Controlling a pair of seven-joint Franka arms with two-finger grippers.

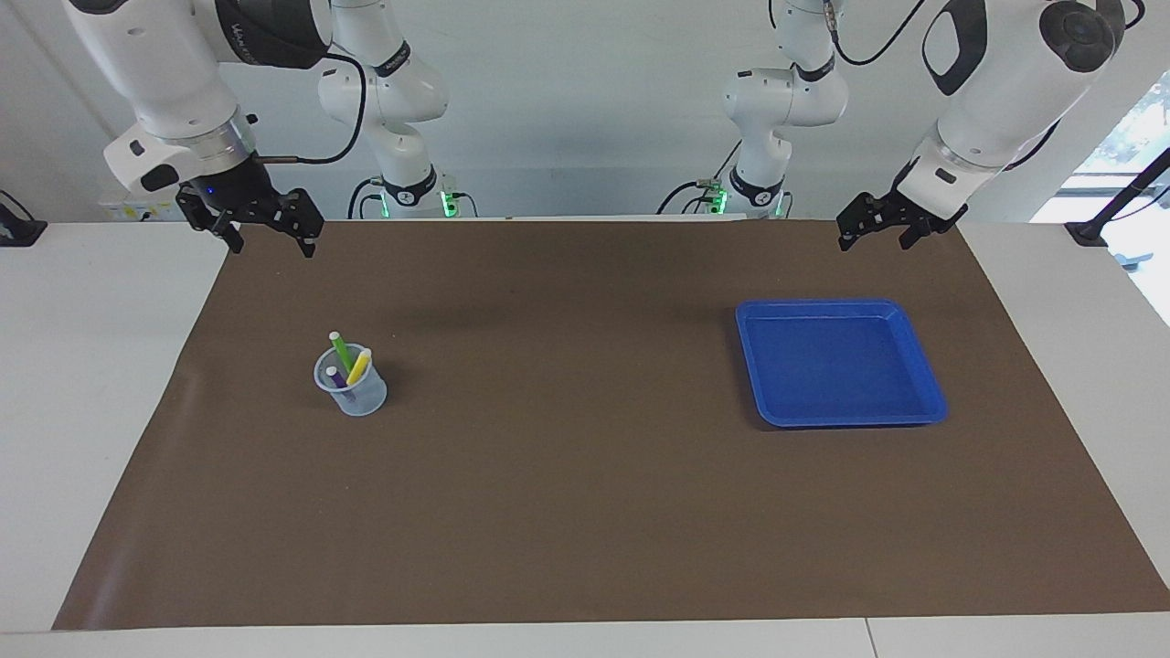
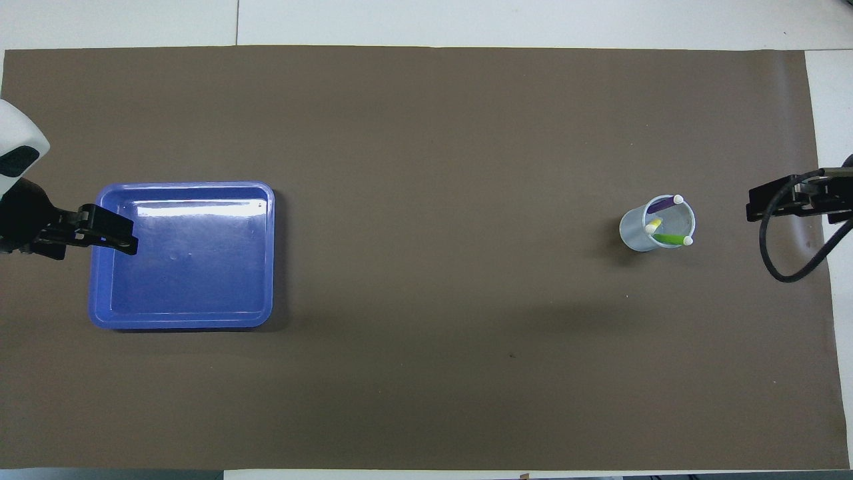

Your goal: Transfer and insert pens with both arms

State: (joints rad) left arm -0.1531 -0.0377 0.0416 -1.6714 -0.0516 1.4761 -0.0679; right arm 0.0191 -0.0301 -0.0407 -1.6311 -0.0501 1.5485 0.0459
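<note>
Pens (image 1: 347, 363) in cup (image 1: 356, 395); tray (image 1: 923, 388) well apart.

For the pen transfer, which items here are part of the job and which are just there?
Part of the job:
- yellow pen, purple pen and green pen, all standing in the clear cup
- blue tray, nothing in it
- left gripper and right gripper, both raised, holding nothing

Just there:
- brown mat
- bases of the same two arms, by the wall
</note>
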